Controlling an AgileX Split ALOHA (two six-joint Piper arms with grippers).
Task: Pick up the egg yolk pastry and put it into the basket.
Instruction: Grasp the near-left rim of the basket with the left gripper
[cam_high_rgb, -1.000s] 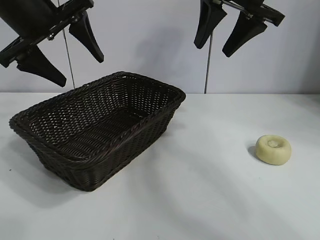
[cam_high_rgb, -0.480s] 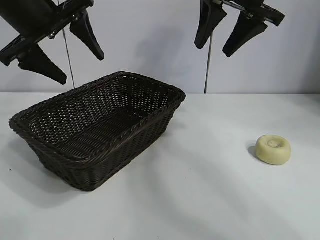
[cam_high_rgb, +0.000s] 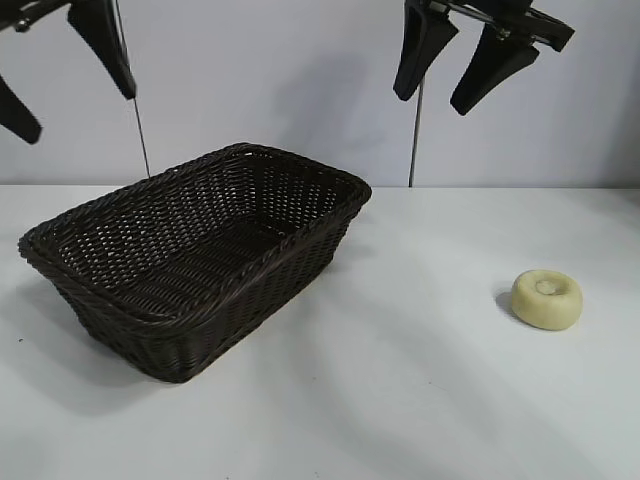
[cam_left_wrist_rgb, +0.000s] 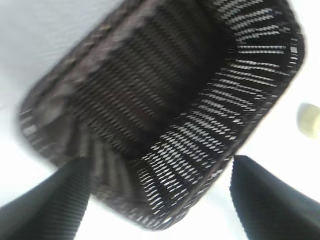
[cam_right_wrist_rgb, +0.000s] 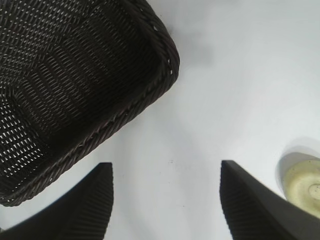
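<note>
The right gripper (cam_right_wrist_rgb: 166, 200) hangs open above the white table (cam_right_wrist_rgb: 220, 90), nothing between its fingers; the egg yolk pastry (cam_right_wrist_rgb: 303, 186) lies just beside one finger, the basket (cam_right_wrist_rgb: 75, 75) beyond the other

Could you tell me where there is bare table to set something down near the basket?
Bare table lies between the basket and the egg yolk pastry, and along the near edge. The left side is crowded by the basket.
</note>
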